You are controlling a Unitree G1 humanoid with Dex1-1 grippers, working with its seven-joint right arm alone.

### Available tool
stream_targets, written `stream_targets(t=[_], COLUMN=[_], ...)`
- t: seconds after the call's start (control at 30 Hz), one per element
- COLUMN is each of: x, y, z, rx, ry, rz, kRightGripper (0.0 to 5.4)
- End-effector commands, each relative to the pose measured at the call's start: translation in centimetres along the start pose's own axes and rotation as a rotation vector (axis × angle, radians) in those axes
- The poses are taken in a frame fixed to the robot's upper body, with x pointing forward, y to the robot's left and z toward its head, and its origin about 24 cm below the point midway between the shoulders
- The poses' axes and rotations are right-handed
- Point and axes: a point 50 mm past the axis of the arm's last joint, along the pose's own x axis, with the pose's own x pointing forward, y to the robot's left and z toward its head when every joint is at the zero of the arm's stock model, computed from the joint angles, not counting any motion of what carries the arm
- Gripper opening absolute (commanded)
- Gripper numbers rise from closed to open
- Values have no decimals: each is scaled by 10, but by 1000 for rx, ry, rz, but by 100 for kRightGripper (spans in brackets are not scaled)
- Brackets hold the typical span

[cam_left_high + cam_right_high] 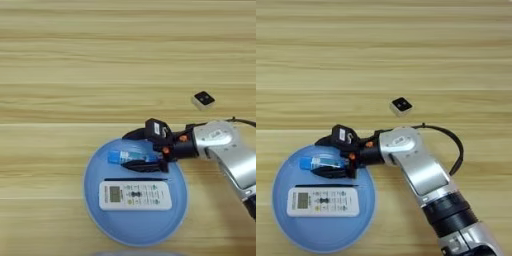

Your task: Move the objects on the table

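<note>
Light-wood table (75,60) with lengthwise grain stripes. Sitting right on it: a big round blue plate (100,210) near the front edge, and a small black-topped cube (203,100) off to its right, well apart.

**One round blue plate, low and to the left**

A large round blue plate (97,210) lies flat on the pale wood, in the lower left part of the scene. Its surface is smooth, plain light blue, with a shallow raised rim running all the way round. The right eye view shows it nearer the left edge, fully in the picture.
</note>
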Motion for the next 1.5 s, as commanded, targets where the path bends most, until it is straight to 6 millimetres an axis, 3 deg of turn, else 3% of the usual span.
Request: stream_targets(t=[0.03, 0.27, 0.43, 0.8, 1.03, 1.5], x=[-25, -51, -75, -127, -143, -145], y=[-24, -42, -59, -98, -110, -122], z=[41, 56, 54, 34, 18, -10], rx=[-114, -102, -85, -26, 3, 113], ry=[-89, -161, -161, -78, -13, 68], rz=[-114, -232, -368, -665, -765, -842], kRightGripper=[407, 485, 539, 539, 539, 539])
